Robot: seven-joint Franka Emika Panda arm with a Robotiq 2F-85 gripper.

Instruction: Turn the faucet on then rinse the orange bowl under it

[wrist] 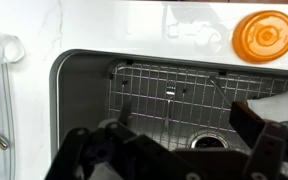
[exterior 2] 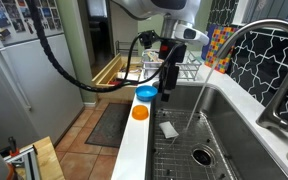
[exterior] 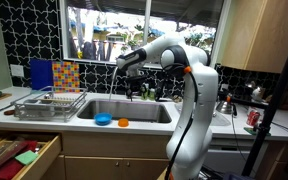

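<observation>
The silver gooseneck faucet [exterior 2: 252, 45] arches over the steel sink [exterior 2: 219, 120], and a thin stream of water falls from its spout. It also shows in an exterior view [exterior: 121, 72]. The small orange bowl [exterior 2: 140, 113] sits on the white counter edge in front of the sink, next to the blue bowl [exterior 2: 146, 94]. It shows in both exterior views [exterior: 123, 123] and at the top right of the wrist view [wrist: 264, 35]. My gripper [exterior 2: 169, 78] hangs over the sink basin, apart from the bowl, open and empty. Its dark fingers fill the bottom of the wrist view [wrist: 174, 150].
A wire grid [wrist: 164, 95] lines the sink bottom around the drain [wrist: 209, 140], and a white scrap [exterior 2: 169, 129] lies on it. A dish rack [exterior: 49, 103] stands beside the sink. A drawer [exterior: 19, 155] stands open below the counter.
</observation>
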